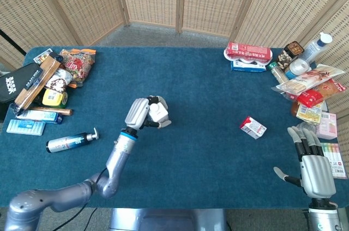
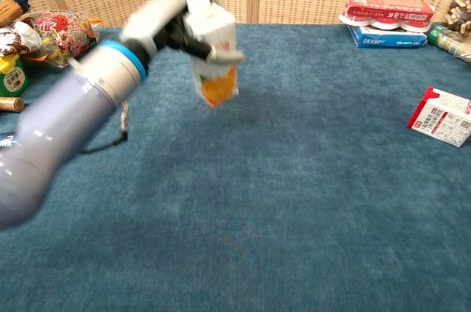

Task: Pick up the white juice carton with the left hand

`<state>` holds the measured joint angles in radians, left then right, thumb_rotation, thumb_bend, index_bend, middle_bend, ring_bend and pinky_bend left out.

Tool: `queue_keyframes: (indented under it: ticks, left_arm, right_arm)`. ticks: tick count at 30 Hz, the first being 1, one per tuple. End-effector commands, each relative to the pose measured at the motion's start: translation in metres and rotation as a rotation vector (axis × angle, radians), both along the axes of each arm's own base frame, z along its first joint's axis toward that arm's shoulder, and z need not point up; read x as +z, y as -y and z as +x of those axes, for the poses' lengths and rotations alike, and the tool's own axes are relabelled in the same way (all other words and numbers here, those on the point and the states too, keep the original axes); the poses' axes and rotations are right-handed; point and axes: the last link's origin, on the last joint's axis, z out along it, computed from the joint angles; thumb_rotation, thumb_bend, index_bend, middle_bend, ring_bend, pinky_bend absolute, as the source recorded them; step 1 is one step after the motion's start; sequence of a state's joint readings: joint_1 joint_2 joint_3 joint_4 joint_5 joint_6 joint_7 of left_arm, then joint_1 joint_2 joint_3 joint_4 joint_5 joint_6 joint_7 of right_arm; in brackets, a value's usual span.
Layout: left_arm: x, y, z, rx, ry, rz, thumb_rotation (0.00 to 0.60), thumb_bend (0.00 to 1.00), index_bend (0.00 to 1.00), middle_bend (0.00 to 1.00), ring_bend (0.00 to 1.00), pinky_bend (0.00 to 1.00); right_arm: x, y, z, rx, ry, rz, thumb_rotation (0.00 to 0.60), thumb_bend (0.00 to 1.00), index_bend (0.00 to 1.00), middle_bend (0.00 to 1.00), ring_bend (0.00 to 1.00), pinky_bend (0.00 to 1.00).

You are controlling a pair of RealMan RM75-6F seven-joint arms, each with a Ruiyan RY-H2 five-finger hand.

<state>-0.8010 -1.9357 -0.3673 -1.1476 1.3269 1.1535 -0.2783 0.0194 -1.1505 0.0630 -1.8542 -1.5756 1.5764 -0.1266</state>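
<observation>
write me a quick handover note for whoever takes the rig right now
Left hand: grips the white juice carton with the orange print around its upper part; the carton is tilted and off the blue cloth-covered table.
Right hand: holds nothing, fingers spread, at the table's near right edge.
Also there: a small red and white carton lying on the cloth to the right, untouched.
Done: carton grasped and lifted.
Left: probably only to steady the lift; the chest view is motion-blurred, so check the grip is secure.

A small red-and-white carton (image 1: 253, 127) is lying on the blue table (image 1: 207, 84), a pump bottle (image 1: 70, 142) is lying near the left edge, and groceries are sitting in both far corners.
</observation>
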Motion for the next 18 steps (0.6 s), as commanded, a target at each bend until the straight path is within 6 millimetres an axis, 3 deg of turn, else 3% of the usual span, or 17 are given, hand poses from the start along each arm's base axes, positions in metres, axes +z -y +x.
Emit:
queue_keyframes:
  ticks: [1,7,10,18]
  left_arm:
    - [0.065,-0.001,0.008,-0.032,-0.013,0.123,0.600,0.15,0.90,0.87,0.68,0.72]
    - [0.129,0.002,0.026,-0.052,-0.033,0.228,0.600,0.15,0.90,0.87,0.69,0.72]
    - [0.152,0.006,0.034,-0.059,-0.043,0.265,0.600,0.15,0.90,0.87,0.69,0.72]
    - [0.176,0.014,0.049,-0.065,-0.044,0.294,0.600,0.15,0.90,0.87,0.69,0.72]
  right_arm:
    - [0.000,-0.001,0.001,0.002,0.000,0.000,0.600,0.00,0.00,0.00,0.00,0.00]
    - [0.000,-0.002,0.004,0.010,0.004,0.001,0.600,0.00,0.00,0.00,0.00,0.00]
    - [-0.001,-0.002,0.005,0.015,0.005,0.002,0.600,0.00,0.00,0.00,0.00,0.00]
    - [0.001,-0.004,0.007,0.020,0.009,-0.001,0.600,0.00,0.00,0.00,0.00,0.00]
